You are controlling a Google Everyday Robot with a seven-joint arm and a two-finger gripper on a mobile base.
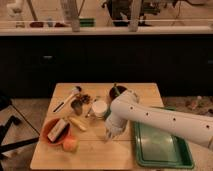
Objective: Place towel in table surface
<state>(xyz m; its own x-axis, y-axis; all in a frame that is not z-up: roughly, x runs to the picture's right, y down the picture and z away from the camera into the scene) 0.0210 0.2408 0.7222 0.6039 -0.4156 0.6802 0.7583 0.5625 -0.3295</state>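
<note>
The gripper hangs low over the table beside the green tray; jaws' state I cannot tell.

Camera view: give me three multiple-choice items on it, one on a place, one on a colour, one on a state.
1. Where is the claw? A in the tray; B low over the wooden table, just left of the tray; C raised high above the table.
2. What colour is the tray? A green; B red; C white.
3. How does the orange bowl stand? A upside down; B tipped on its side; C upright, with something in it.
Answers: 1 B, the end of the arm hangs by the tray's left rim; 2 A, its rim and bottom are green; 3 C, a pale block shows inside it.
</note>
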